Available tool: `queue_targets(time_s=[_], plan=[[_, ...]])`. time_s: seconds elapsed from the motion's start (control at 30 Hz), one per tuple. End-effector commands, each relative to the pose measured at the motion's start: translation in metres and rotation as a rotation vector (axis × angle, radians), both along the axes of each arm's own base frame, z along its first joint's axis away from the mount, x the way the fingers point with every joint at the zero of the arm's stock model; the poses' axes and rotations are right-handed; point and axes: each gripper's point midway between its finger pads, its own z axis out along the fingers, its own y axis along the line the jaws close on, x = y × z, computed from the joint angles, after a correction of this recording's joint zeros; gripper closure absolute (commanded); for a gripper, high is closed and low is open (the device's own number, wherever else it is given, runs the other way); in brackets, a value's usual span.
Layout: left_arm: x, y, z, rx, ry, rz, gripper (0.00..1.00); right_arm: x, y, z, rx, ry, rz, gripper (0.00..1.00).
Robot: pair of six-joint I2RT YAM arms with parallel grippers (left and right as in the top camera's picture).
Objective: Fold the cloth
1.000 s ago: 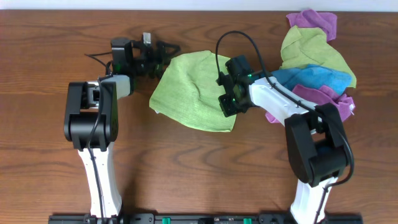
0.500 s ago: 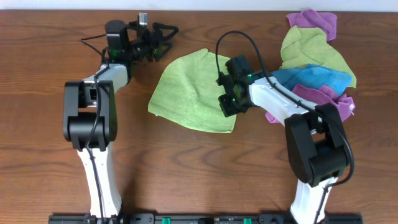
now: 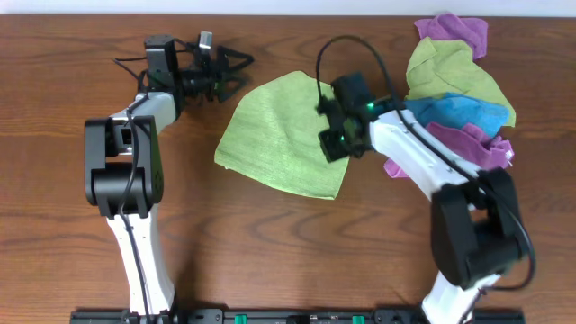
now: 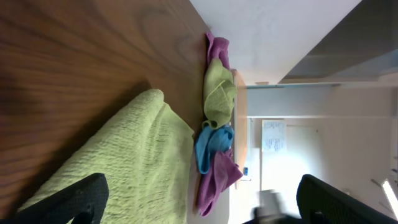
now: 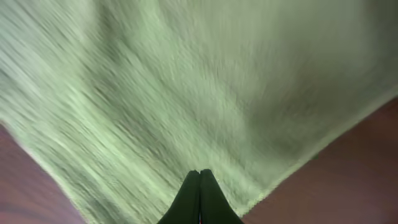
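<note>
– Where's the cloth point(image 3: 279, 135) now?

– Spread on the table point(image 3: 270, 261), roughly mid-way between the two arms and turned at an angle. It lies mostly flat, with a soft ridge through its middle.

– And the pincers?

– The left gripper point(image 3: 241, 70) hangs wide open over bare wood, off the cloth's far left corner and gripping nothing. The right gripper point(image 5: 199, 186) is clenched, tips pressed together and low over the cloth's right side. I can't tell whether it touches the fabric, and I see none between the tips.

– So what worries you?

– Mostly the right one. If those closed tips press down and travel sideways, I'd expect them to drag the thin fabric and bunch it instead of lifting an edge. It would have to open first to take a corner.

– And the left?

– It's clear of the cloth. If it closes where it is, it catches air; if it drops short of the corner, the fingers meet the wood.

– Anything else?

– The black cable point(image 3: 346, 49) loops above the cloth's far edge and could catch. The pile point(image 3: 454, 90) of purple, blue and duller green cloths sits by the right arm, so a wide swing might snag one. And with the cloth lying skewed, I'd guess the fold lands crooked
</note>
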Motion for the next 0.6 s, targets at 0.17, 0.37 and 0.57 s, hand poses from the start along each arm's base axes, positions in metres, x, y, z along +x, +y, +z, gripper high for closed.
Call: queue_targets(time_s=[0.17, 0.37, 0.57], plan=[[0.007, 0.015, -0.001, 0.023, -0.065, 0.012, 0.02, 0.026, 0.072, 0.011, 0.133, -0.158, 0.058, 0.98], [0.003, 0.019, -0.022, 0.087, -0.014, 0.036, 0.04, 0.041, 0.081, -0.019, 0.163, -0.144, -0.010, 0.99], [-0.002, 0.018, -0.037, 0.134, 0.026, 0.040, 0.04, 0.039, 0.080, -0.037, 0.151, -0.111, -0.024, 0.98]])
